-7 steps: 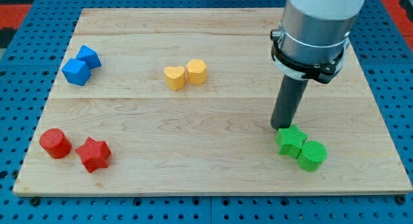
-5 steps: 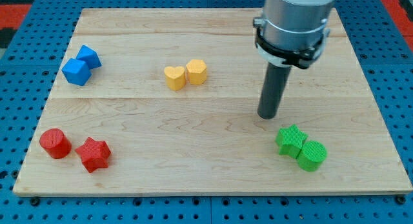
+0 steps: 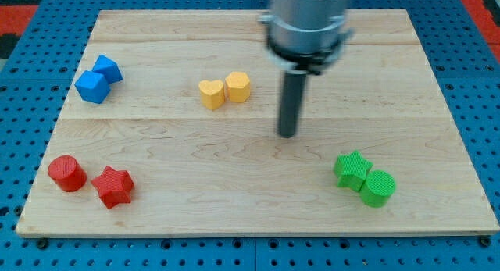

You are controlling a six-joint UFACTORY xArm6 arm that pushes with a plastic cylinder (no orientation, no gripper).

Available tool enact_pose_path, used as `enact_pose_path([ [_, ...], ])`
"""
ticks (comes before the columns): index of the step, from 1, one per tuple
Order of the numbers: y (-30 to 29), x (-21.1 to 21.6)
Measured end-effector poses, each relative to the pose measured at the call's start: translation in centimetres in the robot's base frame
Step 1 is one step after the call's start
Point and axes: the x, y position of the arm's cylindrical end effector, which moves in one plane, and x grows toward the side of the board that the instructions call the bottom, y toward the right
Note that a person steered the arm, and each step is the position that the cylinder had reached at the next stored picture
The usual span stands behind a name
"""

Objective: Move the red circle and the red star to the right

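Our arm carries our rod, which has no fingers to open or close; my tip, somewhat blurred, sits well right of the red star. The red circle sits just off the star's left, we think. Pushing off-centre could split them.

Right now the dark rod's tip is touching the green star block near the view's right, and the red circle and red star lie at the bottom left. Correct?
Not quite. In the camera view my tip stands on bare board, apart from the green star block. The red circle and red star do lie bottom left.
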Motion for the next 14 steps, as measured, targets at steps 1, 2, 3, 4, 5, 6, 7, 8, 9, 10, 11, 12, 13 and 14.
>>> enact_pose_path([
  [1, -9.6, 1.0],
  [2, -17.9, 0.9],
  [3, -27.2, 0.9],
  [4, -31.5, 1.2],
  [5, -31.1, 2.8],
  [6, -30.1, 4.8],
  [7, -30.1, 4.9],
  [8, -30.1, 4.9],
  [9, -30.2, 4.9],
  [10, -30.5, 4.9],
  [11, -30.6, 4.9],
  [12, -30.7, 4.9],
  [13, -30.8, 4.9],
  [14, -31.0, 4.9],
])
